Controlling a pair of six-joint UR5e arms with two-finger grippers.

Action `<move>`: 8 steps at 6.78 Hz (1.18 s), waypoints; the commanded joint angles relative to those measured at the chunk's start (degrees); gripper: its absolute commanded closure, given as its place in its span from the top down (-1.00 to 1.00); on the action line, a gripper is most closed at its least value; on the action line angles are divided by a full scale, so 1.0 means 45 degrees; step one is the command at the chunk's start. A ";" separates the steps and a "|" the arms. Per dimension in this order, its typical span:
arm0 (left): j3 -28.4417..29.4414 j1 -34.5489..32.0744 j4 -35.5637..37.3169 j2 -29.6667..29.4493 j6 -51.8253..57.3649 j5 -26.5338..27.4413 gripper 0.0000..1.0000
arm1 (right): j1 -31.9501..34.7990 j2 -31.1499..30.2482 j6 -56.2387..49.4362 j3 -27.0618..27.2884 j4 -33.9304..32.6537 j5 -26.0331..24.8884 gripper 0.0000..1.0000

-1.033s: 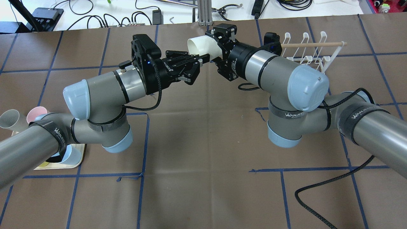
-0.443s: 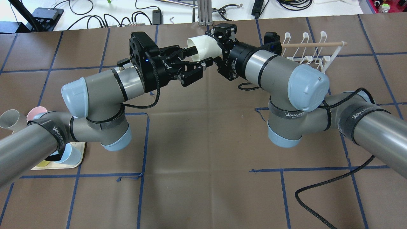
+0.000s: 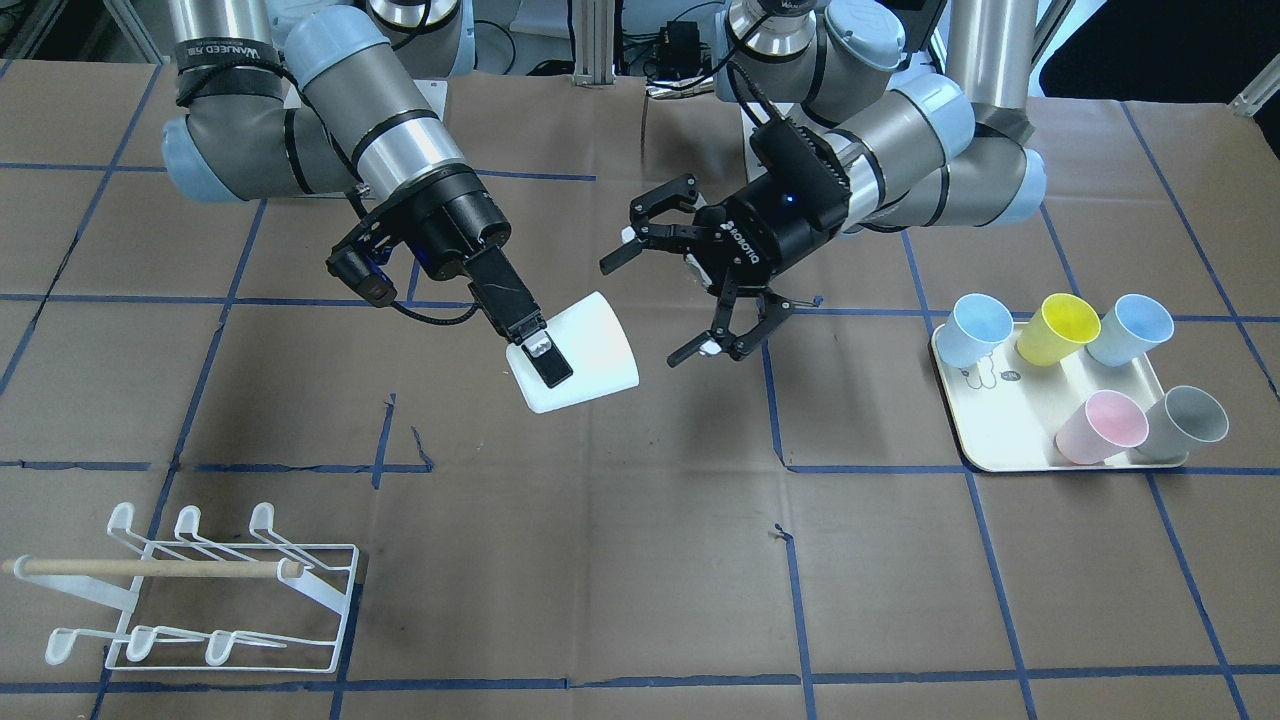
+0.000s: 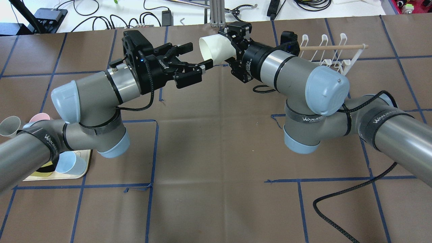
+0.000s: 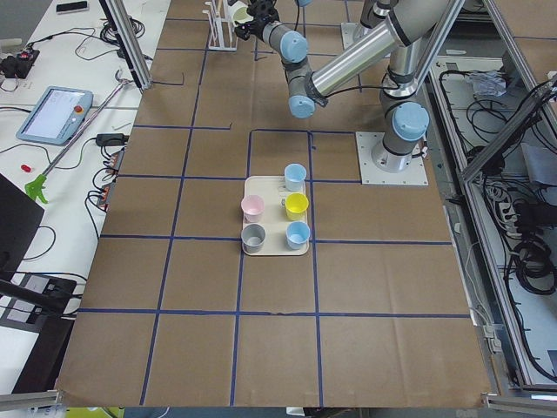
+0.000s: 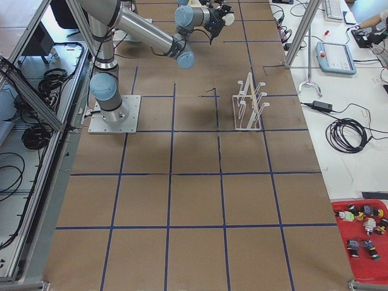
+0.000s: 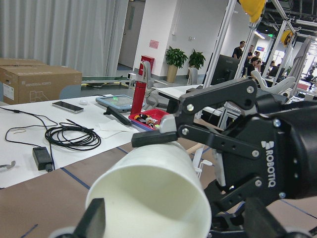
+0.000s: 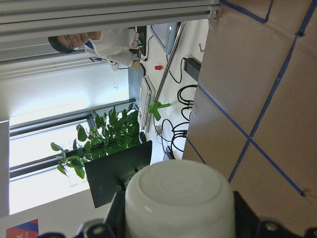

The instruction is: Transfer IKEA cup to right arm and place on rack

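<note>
A white cup (image 3: 597,340) hangs sideways above the table's middle, its mouth towards my left gripper. My right gripper (image 3: 568,366), with flat straight fingers, is shut on the cup near its base; in the overhead view the cup (image 4: 220,47) sits in the right gripper (image 4: 213,54). The right wrist view shows the cup's base (image 8: 181,194). My left gripper (image 3: 645,310), with linked-bar fingers, is open and empty, apart from the cup's rim, as the overhead view (image 4: 197,56) also shows. The cup (image 7: 148,198) fills the lower left wrist view. The white wire rack (image 3: 200,590) stands on the table.
A cream tray (image 3: 1010,425) holds several coloured cups on my left side; it also shows in the exterior left view (image 5: 265,185). The rack (image 4: 332,55) lies beyond my right arm. A black cable (image 4: 337,206) trails over the table near my right arm's base.
My left gripper has drawn back to the left, away from the cup, with its fingers spread wider. The right gripper keeps hold of the cup and has barely moved.
</note>
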 commanded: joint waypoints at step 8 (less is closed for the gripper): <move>0.6718 -0.0532 -1.5726 -0.0157 0.0176 1.0988 0.98 | -0.2882 0.1148 -1.4873 -0.1468 -0.0167 -0.2453 -0.75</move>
